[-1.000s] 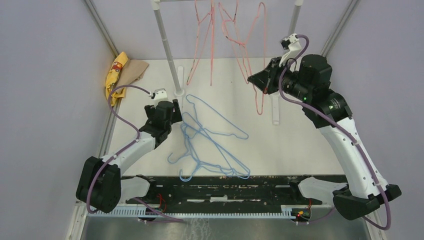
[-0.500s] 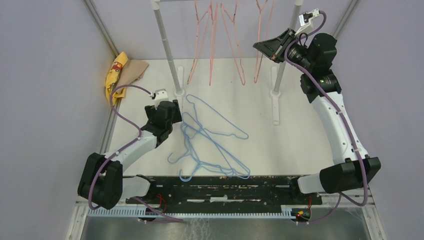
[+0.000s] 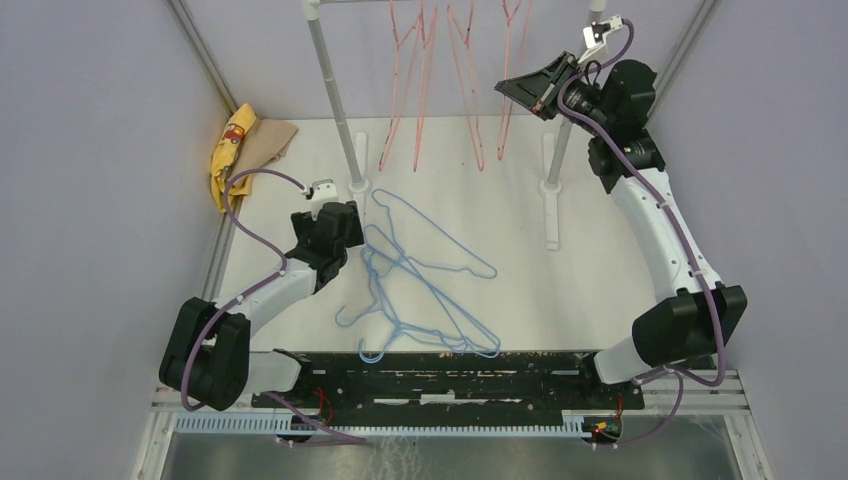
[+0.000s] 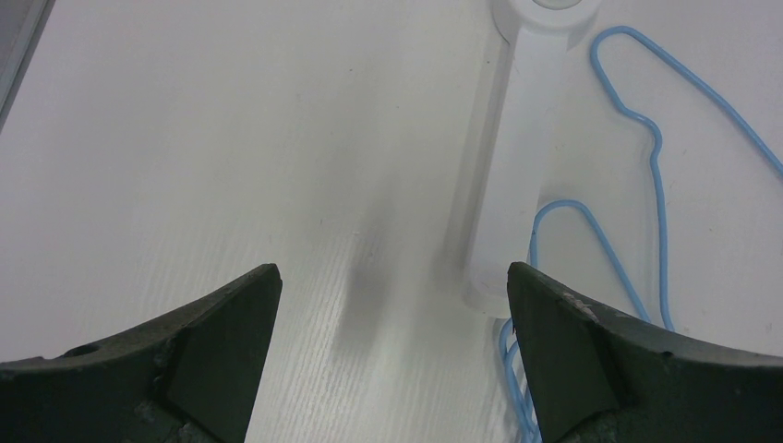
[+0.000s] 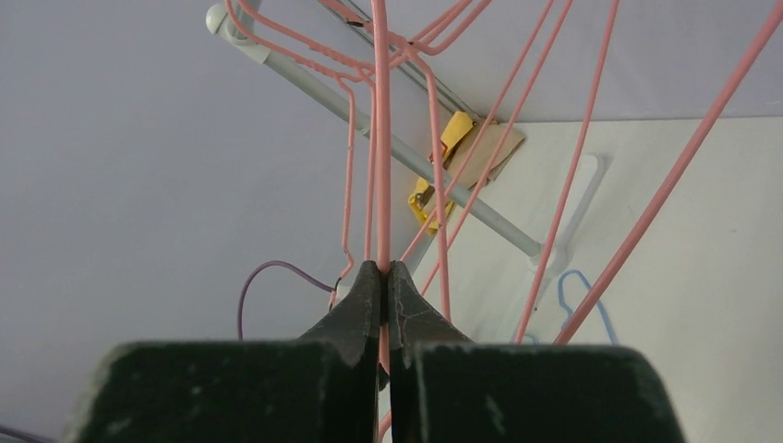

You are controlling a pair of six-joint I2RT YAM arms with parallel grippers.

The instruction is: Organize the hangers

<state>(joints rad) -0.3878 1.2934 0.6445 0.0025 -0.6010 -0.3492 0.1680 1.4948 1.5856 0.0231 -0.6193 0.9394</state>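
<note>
Several pink-red hangers [image 3: 425, 75] hang from the grey rail [image 5: 434, 185] at the back. My right gripper [image 3: 512, 88] is raised near the rail's right post and is shut on the wire of the rightmost pink hanger [image 5: 381, 166]. Several light blue hangers [image 3: 425, 275] lie tangled on the white table. My left gripper [image 3: 345, 222] is open and empty, low over the table just left of the blue pile; in the left wrist view [image 4: 392, 281] a blue hanger wire [image 4: 646, 157] lies by its right finger.
The rack stands on two white posts with flat white feet [image 3: 358, 165], [image 3: 548, 200]; the left foot shows in the left wrist view [image 4: 517, 175]. A yellow and brown cloth [image 3: 240, 145] lies at the back left corner. Grey walls enclose the table.
My right arm has lifted the pink hanger up and back from above the table to the rail, then shifted slightly left. The left arm has barely moved.
</note>
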